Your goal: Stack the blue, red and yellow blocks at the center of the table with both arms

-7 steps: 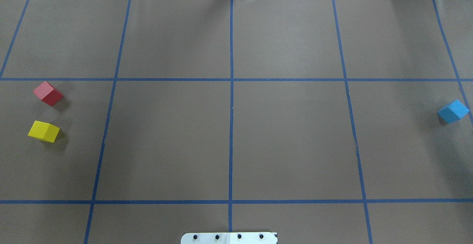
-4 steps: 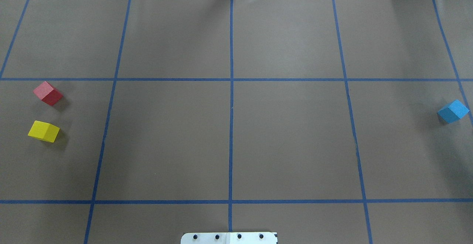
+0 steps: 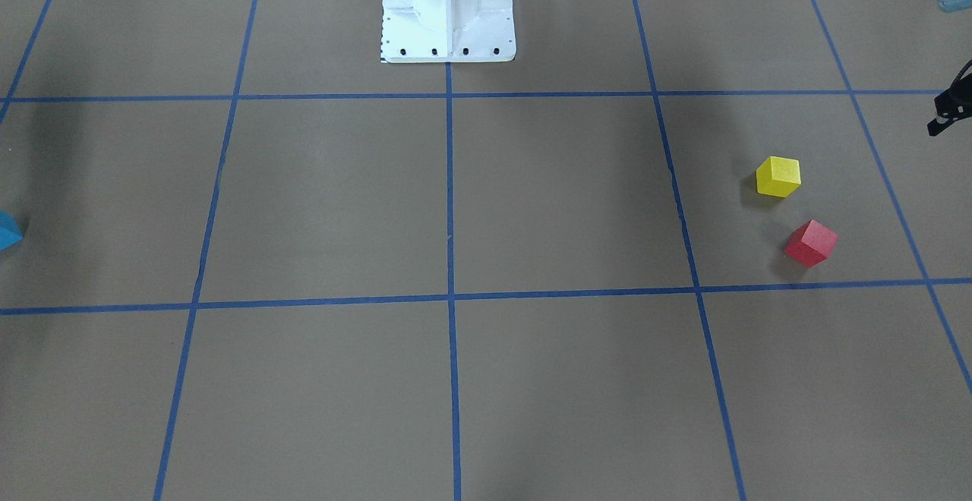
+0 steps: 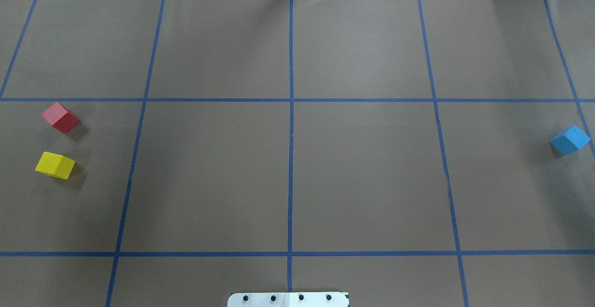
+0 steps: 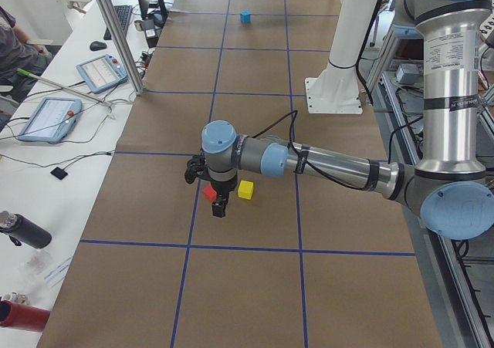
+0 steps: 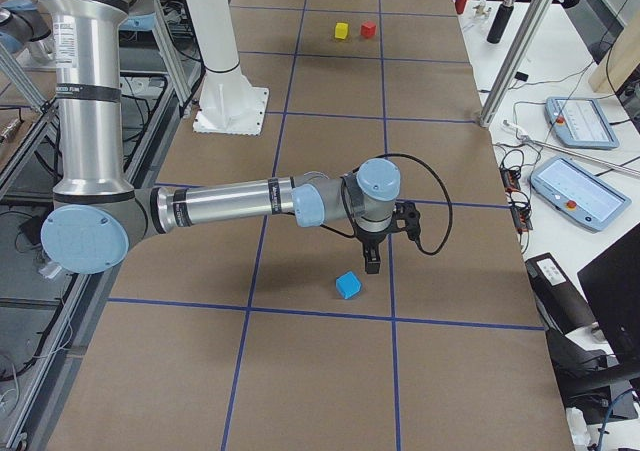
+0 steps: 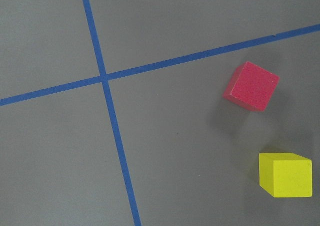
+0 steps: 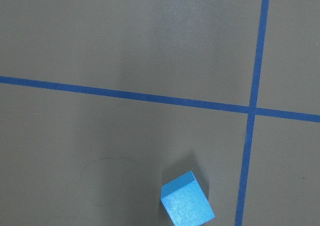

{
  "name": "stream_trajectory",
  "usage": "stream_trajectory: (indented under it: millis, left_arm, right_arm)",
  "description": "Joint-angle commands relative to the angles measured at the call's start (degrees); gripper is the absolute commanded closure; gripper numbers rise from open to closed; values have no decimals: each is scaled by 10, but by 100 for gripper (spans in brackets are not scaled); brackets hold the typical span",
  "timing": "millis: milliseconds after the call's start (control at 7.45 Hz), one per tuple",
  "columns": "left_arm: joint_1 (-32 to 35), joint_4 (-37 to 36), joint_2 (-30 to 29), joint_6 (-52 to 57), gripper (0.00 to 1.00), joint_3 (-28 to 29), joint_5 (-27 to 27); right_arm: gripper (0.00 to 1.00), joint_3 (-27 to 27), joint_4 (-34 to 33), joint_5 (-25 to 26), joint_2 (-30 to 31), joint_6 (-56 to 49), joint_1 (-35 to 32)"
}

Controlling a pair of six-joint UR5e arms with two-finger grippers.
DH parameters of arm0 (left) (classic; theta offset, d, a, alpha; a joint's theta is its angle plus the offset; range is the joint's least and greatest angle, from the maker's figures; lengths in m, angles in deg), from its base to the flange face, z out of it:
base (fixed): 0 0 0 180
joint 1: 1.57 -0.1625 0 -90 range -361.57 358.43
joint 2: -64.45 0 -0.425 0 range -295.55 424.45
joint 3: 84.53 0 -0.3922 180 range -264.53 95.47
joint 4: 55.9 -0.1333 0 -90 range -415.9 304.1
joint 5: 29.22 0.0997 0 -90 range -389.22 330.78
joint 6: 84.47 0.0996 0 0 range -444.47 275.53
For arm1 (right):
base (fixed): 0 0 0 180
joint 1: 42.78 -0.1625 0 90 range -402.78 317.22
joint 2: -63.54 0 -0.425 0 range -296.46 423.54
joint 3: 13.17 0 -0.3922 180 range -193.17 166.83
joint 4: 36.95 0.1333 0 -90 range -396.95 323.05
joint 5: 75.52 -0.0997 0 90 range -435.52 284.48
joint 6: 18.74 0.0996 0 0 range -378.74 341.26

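A red block (image 4: pixel 60 117) and a yellow block (image 4: pixel 55 165) lie close together at the table's left end. A blue block (image 4: pixel 570 140) lies at the far right end. The left wrist view shows the red block (image 7: pixel 251 85) and the yellow block (image 7: pixel 285 175) below it, with no fingers in sight. The right wrist view shows the blue block (image 8: pixel 187 205). My left gripper (image 5: pixel 220 207) hangs above the table beside the red block (image 5: pixel 209 193). My right gripper (image 6: pixel 372 263) hangs well above the height of the blue block (image 6: pixel 347 285). Both are open.
The brown table cover bears a grid of blue tape lines (image 4: pixel 291 135). The white robot pedestal (image 3: pixel 448 7) stands at the near middle edge. Operator desks with tablets (image 5: pixel 50 118) and a metal post (image 5: pixel 116 35) line the far side.
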Motion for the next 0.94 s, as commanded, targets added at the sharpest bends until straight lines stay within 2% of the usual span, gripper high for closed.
stream_trajectory:
  millis: [0, 134, 268, 537, 671, 805]
  left_arm:
    - [0, 1, -4, -1, 0, 0, 1]
    - [-1, 0, -7, -2, 0, -1, 1]
    - [-1, 0, -4, -2, 0, -1, 1]
    - [-1, 0, -3, -27, 0, -4, 1]
    - [-1, 1, -8, -46, 0, -4, 2]
    - [-1, 1, -8, -48, 0, -7, 2]
  right_arm:
    - [0, -5, 0, -1, -1, 0, 0]
    - [0, -4, 5, 0, -1, -2, 2]
    - [0, 25, 27, 17, -2, 0, 17]
    - [0, 101, 160, 25, 0, -22, 49]
    - [0, 125, 179, 2, 0, -39, 54]
    - [0, 124, 181, -6, 10, -48, 61]
